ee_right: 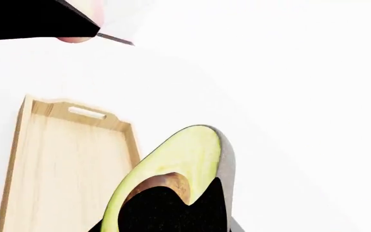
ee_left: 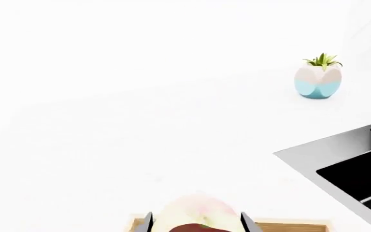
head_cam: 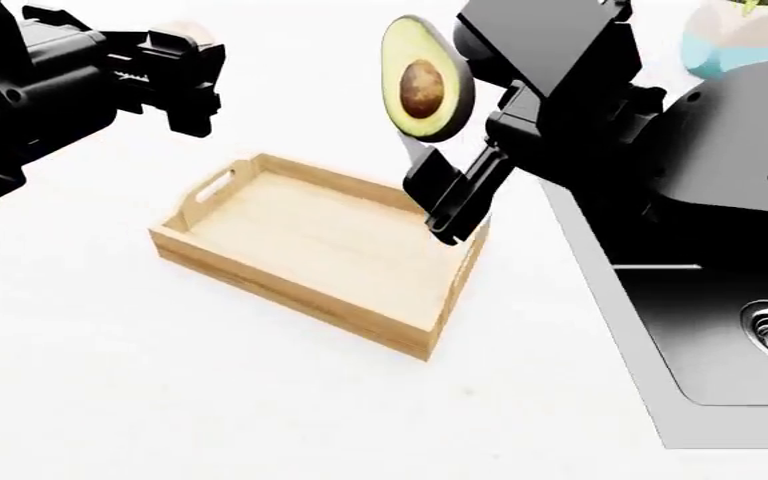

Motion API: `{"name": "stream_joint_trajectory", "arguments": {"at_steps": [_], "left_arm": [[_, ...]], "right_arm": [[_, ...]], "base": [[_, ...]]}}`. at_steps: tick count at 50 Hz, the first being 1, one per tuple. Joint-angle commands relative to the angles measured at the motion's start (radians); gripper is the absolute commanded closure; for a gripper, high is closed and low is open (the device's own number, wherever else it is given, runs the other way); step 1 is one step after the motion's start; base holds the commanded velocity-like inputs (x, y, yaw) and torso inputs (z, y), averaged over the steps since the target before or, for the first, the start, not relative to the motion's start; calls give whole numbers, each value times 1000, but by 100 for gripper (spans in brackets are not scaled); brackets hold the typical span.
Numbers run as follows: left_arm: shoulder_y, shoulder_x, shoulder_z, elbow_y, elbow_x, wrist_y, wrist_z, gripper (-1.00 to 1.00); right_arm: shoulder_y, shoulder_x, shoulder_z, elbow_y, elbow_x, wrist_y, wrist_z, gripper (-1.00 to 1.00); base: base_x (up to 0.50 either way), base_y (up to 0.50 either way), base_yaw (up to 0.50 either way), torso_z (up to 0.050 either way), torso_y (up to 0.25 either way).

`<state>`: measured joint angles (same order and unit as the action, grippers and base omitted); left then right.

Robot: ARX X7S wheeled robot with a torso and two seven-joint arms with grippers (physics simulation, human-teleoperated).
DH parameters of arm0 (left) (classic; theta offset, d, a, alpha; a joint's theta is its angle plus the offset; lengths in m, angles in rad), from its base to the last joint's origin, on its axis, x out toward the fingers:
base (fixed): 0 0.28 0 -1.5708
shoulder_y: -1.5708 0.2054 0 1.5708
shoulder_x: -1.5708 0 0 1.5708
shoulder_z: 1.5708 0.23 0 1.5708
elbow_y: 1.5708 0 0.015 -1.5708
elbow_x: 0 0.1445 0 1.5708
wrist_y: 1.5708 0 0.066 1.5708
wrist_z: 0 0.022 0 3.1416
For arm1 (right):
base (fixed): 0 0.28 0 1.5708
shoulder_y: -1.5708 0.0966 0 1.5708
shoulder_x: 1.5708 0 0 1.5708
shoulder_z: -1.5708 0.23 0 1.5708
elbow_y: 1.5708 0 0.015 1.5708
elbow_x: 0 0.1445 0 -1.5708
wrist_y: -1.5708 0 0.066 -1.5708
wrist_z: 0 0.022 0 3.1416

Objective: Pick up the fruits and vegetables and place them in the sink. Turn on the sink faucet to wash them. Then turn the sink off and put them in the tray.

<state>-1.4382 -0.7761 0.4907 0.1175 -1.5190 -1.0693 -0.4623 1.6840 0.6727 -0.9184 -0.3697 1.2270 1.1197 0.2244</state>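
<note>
A potted plant [ee_left: 318, 77] sits upper right beyond the sink [head_cam: 704, 330], while above the tray [head_cam: 324, 250] the right gripper [head_cam: 424, 130] clamps the avocado [head_cam: 427, 80] and the left gripper [ee_left: 197, 223] pinches the peach [ee_left: 195, 212].

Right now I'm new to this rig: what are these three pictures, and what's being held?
It is a simulated two-armed robot on wheels. One picture comes from a camera on its head, looking down over both arms; the other two come from cameras near each pincer.

On the white counter sits an empty wooden tray, with a black sink beside it and a small potted plant further back.

The right pincer grips a halved avocado above the tray's sink-side end. The left pincer grips a pale pink-yellow fruit, near the tray's other end.
</note>
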Motion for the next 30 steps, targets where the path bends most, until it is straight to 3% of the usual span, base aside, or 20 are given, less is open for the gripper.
{"name": "stream_joint_trajectory", "arguments": {"at_steps": [1, 4, 13, 16, 23, 30], "left_arm": [[3, 7, 2, 1, -6, 7, -8, 100], [6, 9, 2, 1, -5, 10, -7, 100], [13, 16, 3, 1, -2, 21, -4, 100], [15, 22, 4, -3, 3, 28, 2, 100], [14, 28, 5, -20, 18, 41, 24, 100], [12, 45, 17, -48, 47, 56, 58, 100]], "right_arm": [[-9, -12, 5, 18, -13, -12, -6, 100], [-21, -11, 17, 20, 16, -19, -13, 100], [-3, -70, 19, 196, 138, 71, -3, 100], [44, -135, -11, 376, 173, 133, -102, 100], [97, -303, -219, 785, 4, 142, -454, 100], [26, -328, -374, 757, -82, 137, -547, 100]], "base": [[500, 402, 0, 0, 0], [500, 185, 0, 0, 0], [0, 0, 0, 0, 2], [0, 0, 0, 0, 0], [0, 0, 0, 0, 0], [0, 0, 0, 0, 0]]}}
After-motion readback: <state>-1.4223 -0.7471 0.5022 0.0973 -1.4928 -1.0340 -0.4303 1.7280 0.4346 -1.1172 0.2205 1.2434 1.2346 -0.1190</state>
